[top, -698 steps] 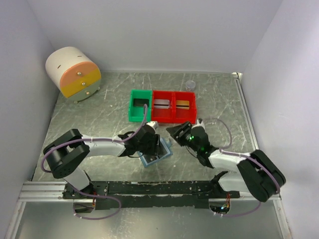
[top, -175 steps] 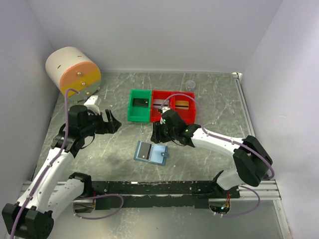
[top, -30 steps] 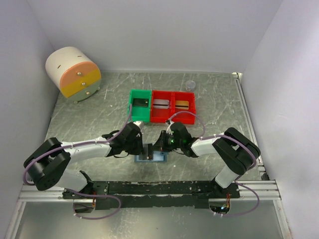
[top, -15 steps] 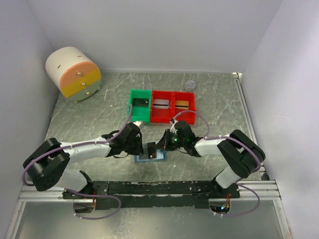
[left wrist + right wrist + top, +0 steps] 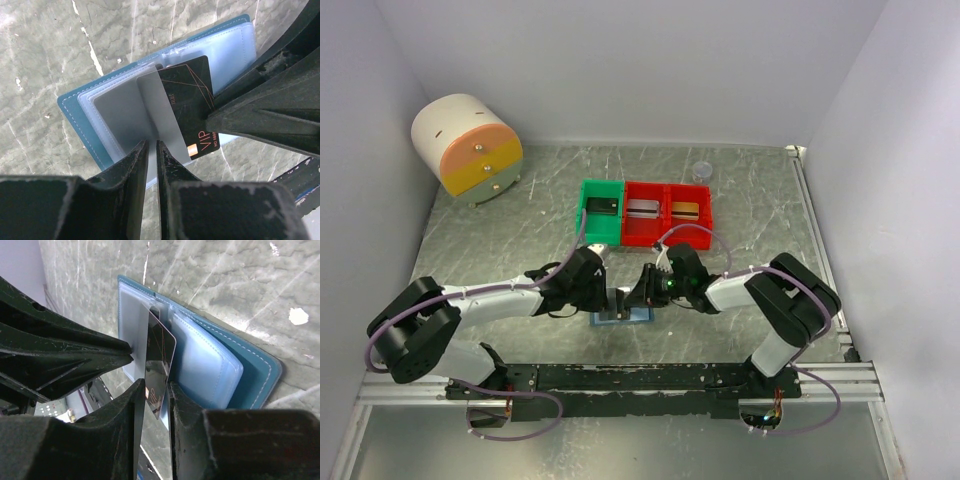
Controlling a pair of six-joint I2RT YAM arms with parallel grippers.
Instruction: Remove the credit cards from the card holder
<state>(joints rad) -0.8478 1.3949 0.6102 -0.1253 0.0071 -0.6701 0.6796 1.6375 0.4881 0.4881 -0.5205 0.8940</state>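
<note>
Half of the dark card (image 5: 187, 102) is out of the card holder (image 5: 75, 116), which lies open between the arms. The left gripper (image 5: 150, 146) pinches a clear pocket (image 5: 154, 107). The right gripper (image 5: 156, 385) is still part open around the card, whose long axis runs toward the right wrist, so I think that arm should pull.

Pale lilac walls (image 5: 620, 70) close three sides. The grey marbled table (image 5: 760, 200) is evenly lit; a cream, orange and yellow drum (image 5: 467, 148) stands in its far-left corner.
</note>
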